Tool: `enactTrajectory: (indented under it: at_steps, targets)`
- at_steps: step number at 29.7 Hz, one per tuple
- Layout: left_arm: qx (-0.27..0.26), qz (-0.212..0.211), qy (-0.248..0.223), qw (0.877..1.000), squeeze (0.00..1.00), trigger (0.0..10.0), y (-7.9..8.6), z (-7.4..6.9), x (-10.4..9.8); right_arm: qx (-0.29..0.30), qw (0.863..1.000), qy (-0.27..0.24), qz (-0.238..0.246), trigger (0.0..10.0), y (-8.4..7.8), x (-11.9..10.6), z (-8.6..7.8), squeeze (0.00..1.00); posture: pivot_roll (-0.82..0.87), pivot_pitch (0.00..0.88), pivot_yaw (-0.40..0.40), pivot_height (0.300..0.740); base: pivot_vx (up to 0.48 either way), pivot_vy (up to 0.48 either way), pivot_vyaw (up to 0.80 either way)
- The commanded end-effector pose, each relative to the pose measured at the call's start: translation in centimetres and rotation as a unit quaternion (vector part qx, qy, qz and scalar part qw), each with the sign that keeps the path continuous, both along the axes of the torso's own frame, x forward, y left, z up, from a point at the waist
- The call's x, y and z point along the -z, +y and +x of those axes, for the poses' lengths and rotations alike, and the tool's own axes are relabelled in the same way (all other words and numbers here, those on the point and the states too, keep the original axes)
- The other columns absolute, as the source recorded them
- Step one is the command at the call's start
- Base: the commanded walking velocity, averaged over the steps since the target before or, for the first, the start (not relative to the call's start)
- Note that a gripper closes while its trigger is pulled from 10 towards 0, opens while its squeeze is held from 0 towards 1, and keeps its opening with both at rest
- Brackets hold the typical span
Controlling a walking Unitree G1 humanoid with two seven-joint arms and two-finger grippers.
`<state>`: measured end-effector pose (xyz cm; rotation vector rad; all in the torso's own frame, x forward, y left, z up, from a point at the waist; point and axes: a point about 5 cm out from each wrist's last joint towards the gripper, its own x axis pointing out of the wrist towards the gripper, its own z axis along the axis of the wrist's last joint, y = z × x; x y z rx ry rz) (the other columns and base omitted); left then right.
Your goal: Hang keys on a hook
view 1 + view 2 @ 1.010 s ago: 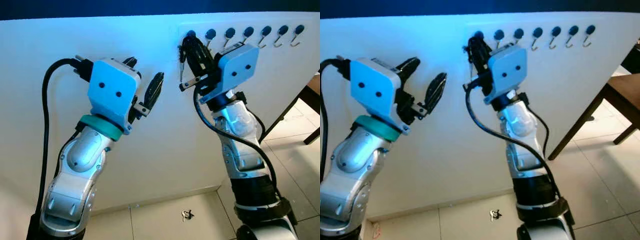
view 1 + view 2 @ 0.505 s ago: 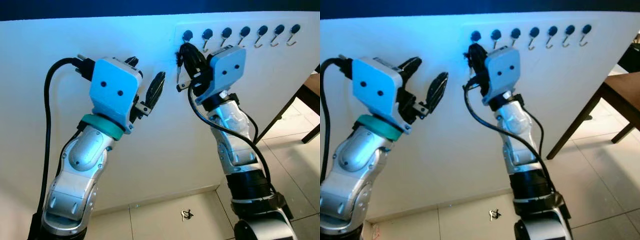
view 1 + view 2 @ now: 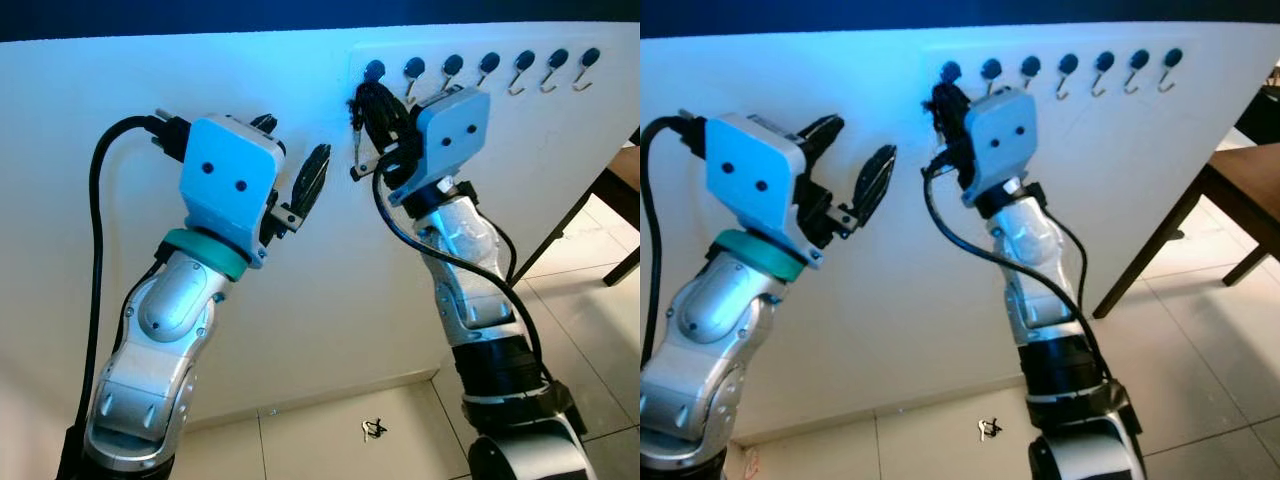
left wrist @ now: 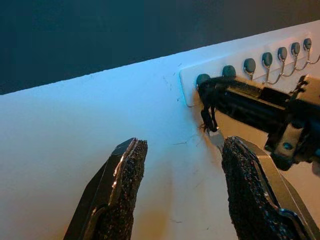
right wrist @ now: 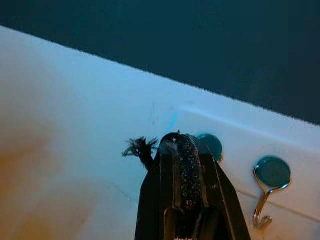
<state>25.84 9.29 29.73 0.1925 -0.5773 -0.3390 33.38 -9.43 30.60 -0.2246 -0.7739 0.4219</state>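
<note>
One set of keys [image 3: 357, 135] on a black cord is hanging pinched in the right gripper [image 3: 372, 110], whose fingers are closing tight on the cord just below the leftmost hook [image 3: 375, 70] of the white hook rack [image 3: 480, 70]. Left gripper [image 3: 290, 165] is hovering well left of that hook, fingers spread wide, holding nothing. Small dark object [image 3: 374, 430] is lying on the floor far beneath the hook.
</note>
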Motion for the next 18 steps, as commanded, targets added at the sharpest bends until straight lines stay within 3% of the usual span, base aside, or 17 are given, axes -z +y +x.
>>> enactTrajectory:
  at_steps: [1, 18]
  targets:
    - [-0.003, 0.003, 0.001, 1.000, 0.00, 10.0, -0.1, -0.1, 0.0, 0.001, 1.000, 0.000, -0.004, 10.0, 0.0, 0.3, -0.2, 0.00, -0.08, 0.034, 0.060, 0.740, 0.000, 0.000, 0.00]
    - [0.000, 0.005, 0.003, 1.000, 0.00, 10.0, -0.1, 0.0, 0.1, 0.029, 0.999, -0.014, -0.003, 10.0, -1.1, 0.5, -1.2, 0.00, -0.09, 0.031, 0.067, 0.740, 0.000, 0.000, 0.00]
